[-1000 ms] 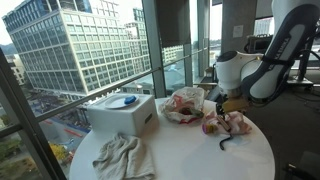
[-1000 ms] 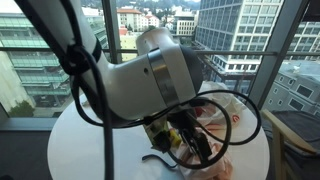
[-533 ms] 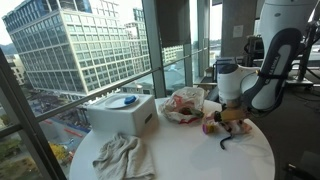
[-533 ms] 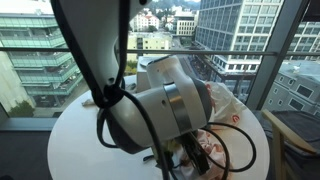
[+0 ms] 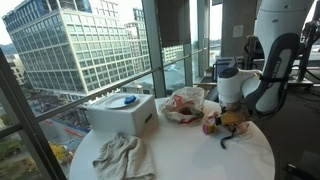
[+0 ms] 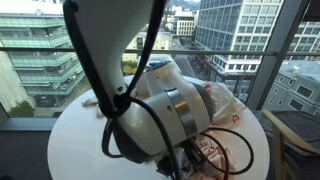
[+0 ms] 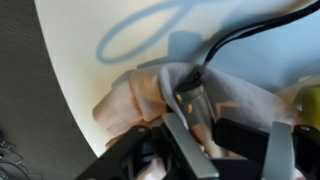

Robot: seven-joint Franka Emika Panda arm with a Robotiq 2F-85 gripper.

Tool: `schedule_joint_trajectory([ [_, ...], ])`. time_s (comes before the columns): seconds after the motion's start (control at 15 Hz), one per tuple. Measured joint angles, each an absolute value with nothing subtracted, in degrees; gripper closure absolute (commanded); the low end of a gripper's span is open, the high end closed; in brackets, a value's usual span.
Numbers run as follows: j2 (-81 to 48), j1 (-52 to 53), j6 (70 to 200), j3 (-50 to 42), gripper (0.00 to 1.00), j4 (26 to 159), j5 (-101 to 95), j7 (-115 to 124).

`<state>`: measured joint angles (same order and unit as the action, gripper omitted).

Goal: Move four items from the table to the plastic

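My gripper [image 5: 232,117] is down on a small pile at the table's edge, beside the crumpled plastic bag [image 5: 183,105] that holds red and white things. In the wrist view the gripper [image 7: 225,125] has its jaws half closed but still apart. They straddle a pinkish cloth [image 7: 130,100] and a small dark cylinder [image 7: 195,100] on the end of a black cable [image 7: 250,35]. The cylinder lies against one finger [image 7: 185,150]. In an exterior view the arm hides most of the gripper [image 6: 195,160], with the bag [image 6: 225,100] behind it.
A white box with a small blue object on top stands at the back of the round white table [image 5: 190,150]. A grey rag [image 5: 122,155] lies near its front edge. Glass windows close in behind the table. A yellow-green object [image 7: 310,100] sits beside the pile.
The arm has dropped onto the pile. The jaws have narrowed from fully wide to about half around the cloth and cylinder.
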<state>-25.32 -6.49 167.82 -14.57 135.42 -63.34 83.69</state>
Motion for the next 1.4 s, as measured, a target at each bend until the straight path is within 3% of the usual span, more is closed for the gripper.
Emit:
schedule_joint_trajectory([
  [0.2, -24.56, -6.29, 167.73, -14.67, 1.0, 136.05, -63.67, 83.82],
  [0.87, -10.33, -3.44, 160.7, -11.12, 0.96, 140.55, -62.73, 82.95],
  [1.4, -6.44, 1.34, 149.6, -6.06, 0.96, 130.97, -60.16, 82.36],
])
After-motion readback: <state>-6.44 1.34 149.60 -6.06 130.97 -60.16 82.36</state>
